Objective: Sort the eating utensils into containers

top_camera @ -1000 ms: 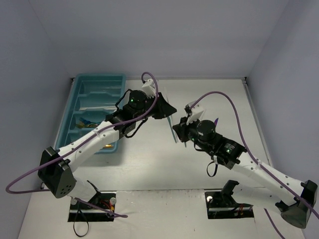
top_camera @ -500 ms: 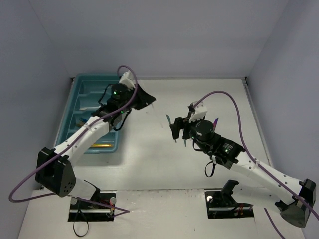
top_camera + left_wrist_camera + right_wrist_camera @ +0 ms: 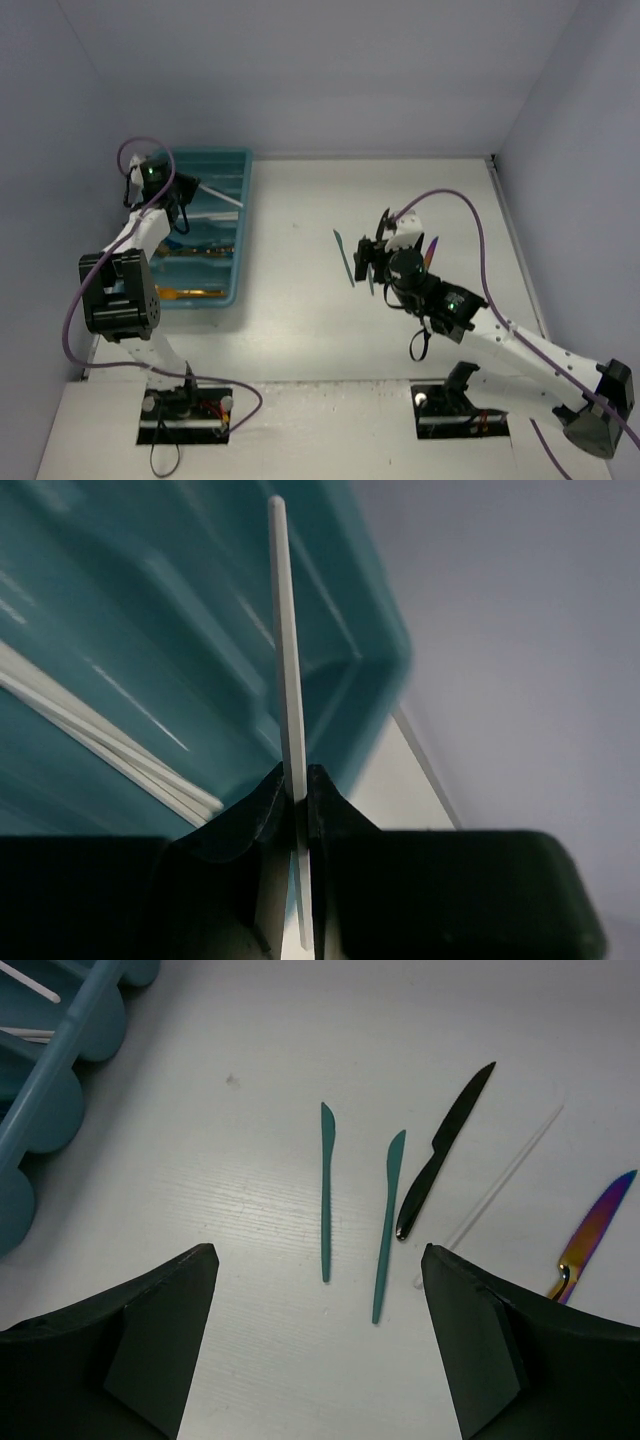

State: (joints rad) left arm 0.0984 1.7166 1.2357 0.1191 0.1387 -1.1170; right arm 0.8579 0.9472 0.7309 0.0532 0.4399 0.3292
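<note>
white utensil (image 3: 285, 630) pinched in l. jaws over teal tray (image 3: 225, 165); r. jaws spread wide

White tabletop (image 3: 300, 330) w/ faint grain, pale lilac walls (image 3: 300, 70) on 3 sides

The right hand (image 3: 318, 1260) hung wide open over the pale counter (image 3: 230, 1140). Between its dark fingers (image 3: 160, 1350) lay a first teal knife (image 3: 326, 1195) and a second teal knife (image 3: 388, 1225), apart and nearly parallel. A black knife (image 3: 440, 1155) slanted with one end just beside the second. Beyond it lay a slim white utensil (image 3: 495, 1190), then an iridescent purple knife (image 3: 595, 1230). A teal tray (image 3: 60, 1070) held white pieces (image 3: 28, 982).
</note>
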